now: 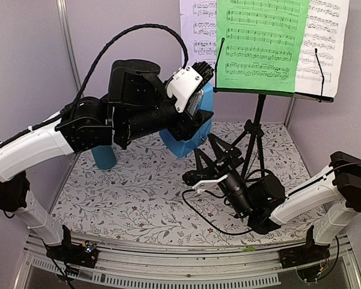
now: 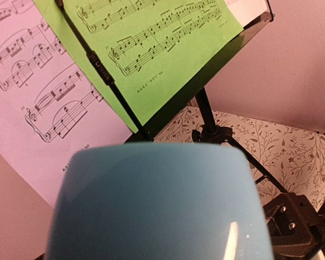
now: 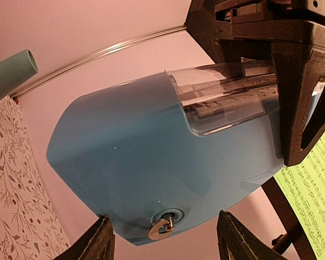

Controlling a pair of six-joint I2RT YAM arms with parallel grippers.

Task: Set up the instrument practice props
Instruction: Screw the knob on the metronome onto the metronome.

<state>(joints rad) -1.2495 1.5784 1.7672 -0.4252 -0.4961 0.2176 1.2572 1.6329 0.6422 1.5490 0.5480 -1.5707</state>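
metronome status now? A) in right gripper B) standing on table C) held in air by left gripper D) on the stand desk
C: the left gripper clamps the metronome well above the table; the right gripper is open, empty.

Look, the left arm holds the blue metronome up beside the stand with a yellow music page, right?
No: the sheet-music page on the black music stand is green, not yellow; the top external view shows it. The left gripper does hold the blue metronome up beside it.
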